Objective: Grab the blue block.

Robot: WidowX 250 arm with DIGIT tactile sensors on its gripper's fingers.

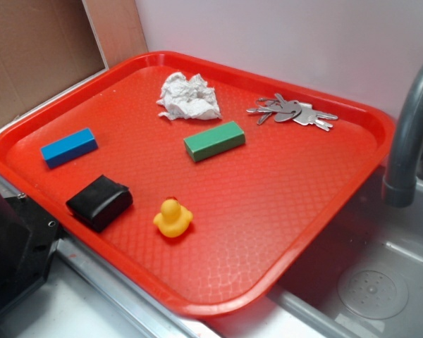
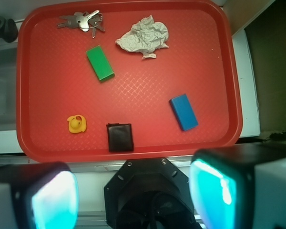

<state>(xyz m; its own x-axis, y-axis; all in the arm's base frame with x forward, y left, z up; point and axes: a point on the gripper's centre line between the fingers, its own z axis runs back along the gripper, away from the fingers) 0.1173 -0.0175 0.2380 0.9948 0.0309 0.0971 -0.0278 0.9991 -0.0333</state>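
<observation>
A red tray (image 1: pixel 324 211) sits on the counter (image 1: pixel 56 310) beside a sink (image 1: pixel 381 282), and everything is placed here by reference to the green block (image 1: pixel 214 140) lying near the tray's middle. In the exterior view the blue block (image 1: pixel 69 147) lies flat well to the left of the green block, close to the tray's left rim, with nothing touching it. A crumpled white paper (image 1: pixel 189 97) lies just behind the green block, toward the far rim, and a bunch of keys (image 1: pixel 290 112) lies to its right and slightly behind. A yellow duck (image 1: pixel 173 217) stands in front of the green block, and a black box (image 1: pixel 99 202) sits to the front-left of it — just in front of the blue block. A grey faucet (image 1: pixel 409 134) rises at the right, past the tray's edge.

In the wrist view the pincer (image 2: pixel 133 195) hangs above the near side of the tray, its two fingers (image 2: pixel 217 191) spread wide and holding nothing. From here the blue block (image 2: pixel 183 111) appears to the lower right of the green block (image 2: pixel 100 63) — well apart from the pincer.
</observation>
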